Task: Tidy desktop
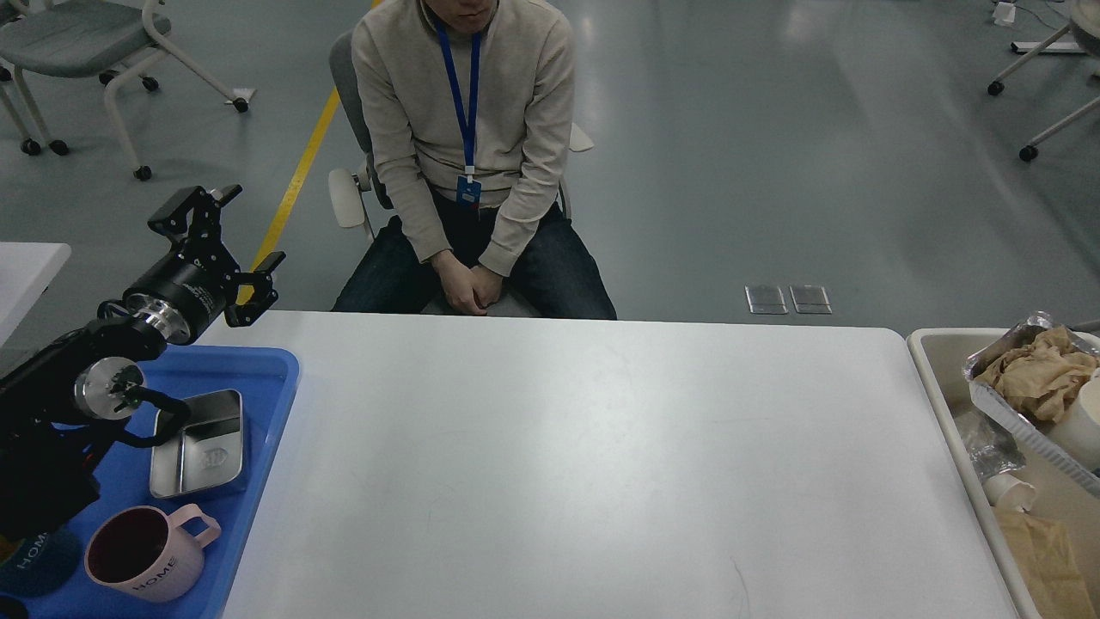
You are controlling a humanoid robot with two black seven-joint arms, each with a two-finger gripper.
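Observation:
The desktop is a large white tabletop with rounded corners that fills the middle of the head view; nothing lies on its bare surface. My left gripper is open and empty, raised above the table's far left corner and just beyond the blue tray. Its two fingers stand wide apart. My right gripper is out of view.
The blue tray at the left holds a metal lunch box, a pink mug and a dark mug. A beige bin at the right holds crumpled paper, foil and cups. A person sits behind the table's far edge.

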